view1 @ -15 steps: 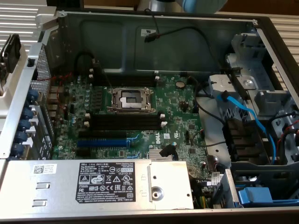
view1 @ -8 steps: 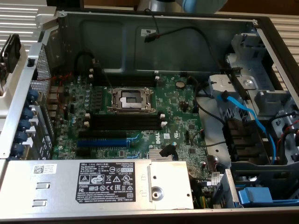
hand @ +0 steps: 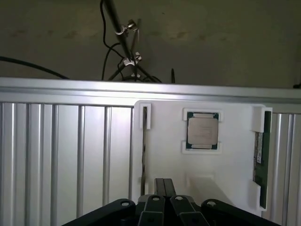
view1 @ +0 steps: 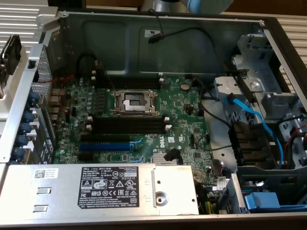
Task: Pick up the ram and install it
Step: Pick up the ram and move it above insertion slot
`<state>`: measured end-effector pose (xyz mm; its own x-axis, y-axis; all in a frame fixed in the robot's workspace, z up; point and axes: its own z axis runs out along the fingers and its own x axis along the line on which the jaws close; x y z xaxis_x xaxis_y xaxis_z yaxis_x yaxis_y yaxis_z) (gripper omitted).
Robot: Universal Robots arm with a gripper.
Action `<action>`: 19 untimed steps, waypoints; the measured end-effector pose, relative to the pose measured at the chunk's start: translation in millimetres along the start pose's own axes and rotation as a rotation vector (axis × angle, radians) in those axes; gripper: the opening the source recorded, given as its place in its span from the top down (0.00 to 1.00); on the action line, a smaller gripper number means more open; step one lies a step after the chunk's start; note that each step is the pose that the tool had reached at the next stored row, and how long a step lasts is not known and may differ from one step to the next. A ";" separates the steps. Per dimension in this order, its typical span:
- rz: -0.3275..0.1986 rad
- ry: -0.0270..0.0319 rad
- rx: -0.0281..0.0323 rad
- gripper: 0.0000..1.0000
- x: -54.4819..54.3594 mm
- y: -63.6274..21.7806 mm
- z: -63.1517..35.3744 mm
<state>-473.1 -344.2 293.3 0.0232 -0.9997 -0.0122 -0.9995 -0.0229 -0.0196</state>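
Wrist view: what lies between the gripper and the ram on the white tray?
In the wrist view, a bare stretch of the white tray lies between the shut gripper and the ram; the processor chip sits aside from that line.

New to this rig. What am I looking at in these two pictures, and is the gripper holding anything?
One robot arm with a gripper is meant to fit a memory stick into a PC. The exterior view, from a camera off the arm, looks into the open computer case: green motherboard, empty processor socket, black memory slots, blue expansion slot. The wrist view, from a camera on the arm's wrist, looks past the gripper, shut and holding nothing, at a white holder. The holder carries a processor chip and, along one edge, the ram, not yet picked up.
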 end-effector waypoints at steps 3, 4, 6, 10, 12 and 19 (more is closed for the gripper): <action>-0.005 -0.0002 0.0000 0.90 0.1 1.7 5.5; -0.007 -0.0002 0.0000 0.90 0.1 2.3 7.2; -0.011 -0.0003 0.0000 0.90 0.1 3.3 10.8; -0.017 -0.0003 -0.0003 0.90 0.6 6.1 18.0; -0.019 -0.0007 -0.0009 0.90 3.4 6.8 21.6; -0.020 -0.0023 -0.0037 0.90 15.4 6.8 34.3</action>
<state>-478.9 -359.3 258.7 0.0435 -0.9990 -0.0142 -0.9989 -0.0432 -0.0162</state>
